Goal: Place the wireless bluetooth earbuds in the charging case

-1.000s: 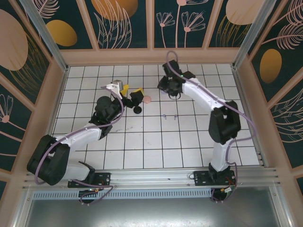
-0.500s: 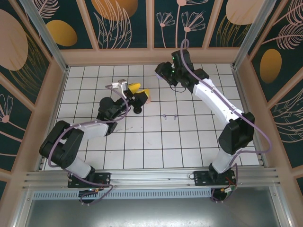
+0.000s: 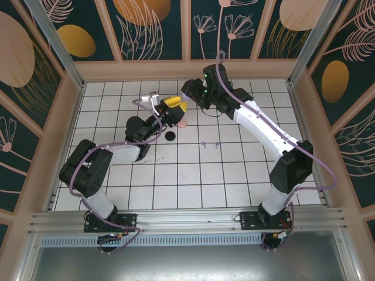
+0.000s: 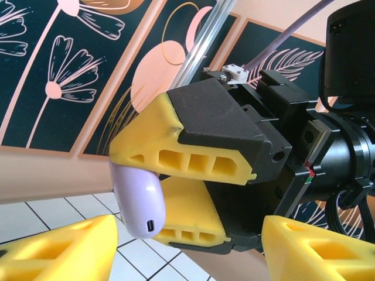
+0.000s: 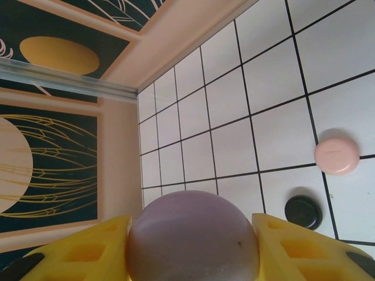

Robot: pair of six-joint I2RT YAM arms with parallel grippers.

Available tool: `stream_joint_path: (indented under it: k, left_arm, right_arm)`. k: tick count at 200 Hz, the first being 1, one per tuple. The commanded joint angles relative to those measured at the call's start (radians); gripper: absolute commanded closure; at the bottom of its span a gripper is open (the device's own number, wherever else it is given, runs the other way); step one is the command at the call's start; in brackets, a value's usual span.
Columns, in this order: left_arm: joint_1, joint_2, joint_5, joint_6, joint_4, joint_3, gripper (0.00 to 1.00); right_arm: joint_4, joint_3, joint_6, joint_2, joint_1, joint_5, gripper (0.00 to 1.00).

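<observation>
I have the lavender case (image 4: 136,202) pinched in the right claw (image 5: 193,250), held up off the surface (image 3: 193,175) toward the back wall. It looks closed to me: a smooth capsule with its small charging port facing the left wrist camera. My left claw (image 4: 187,257) is right in front of it. Its two yellow fingers stand apart with nothing between them, and the case hangs just past one tip without touching it.

From above I can pick out two tiny lavender earbuds (image 3: 204,143) lying near each other on the tiles, well apart from both claws. A pink case (image 3: 183,123) and a black case (image 3: 170,136) sit on the surface below the raised claws, both apparently closed.

By my reckoning almost everything is left to do. No earbud is in any case that I can see. This case needs opening first, then each bud must be lifted and seated.
</observation>
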Motion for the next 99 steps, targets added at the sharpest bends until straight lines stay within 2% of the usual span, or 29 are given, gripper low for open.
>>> stream_joint_path:
  k: [1, 47, 99]
  left_arm:
    - [0.004, 0.038, 0.025, -0.026, 0.078, 0.04, 0.37]
    - [0.003, 0.066, 0.033, -0.035, 0.087, 0.067, 0.46]
    - [0.004, 0.085, 0.031, -0.04, 0.097, 0.091, 0.51]
  right_arm:
    - [0.038, 0.037, 0.02, -0.05, 0.013, -0.005, 0.65]
    - [0.049, 0.047, 0.028, -0.053, 0.026, -0.013, 0.65]
    - [0.052, 0.048, 0.034, -0.058, 0.039, -0.022, 0.65]
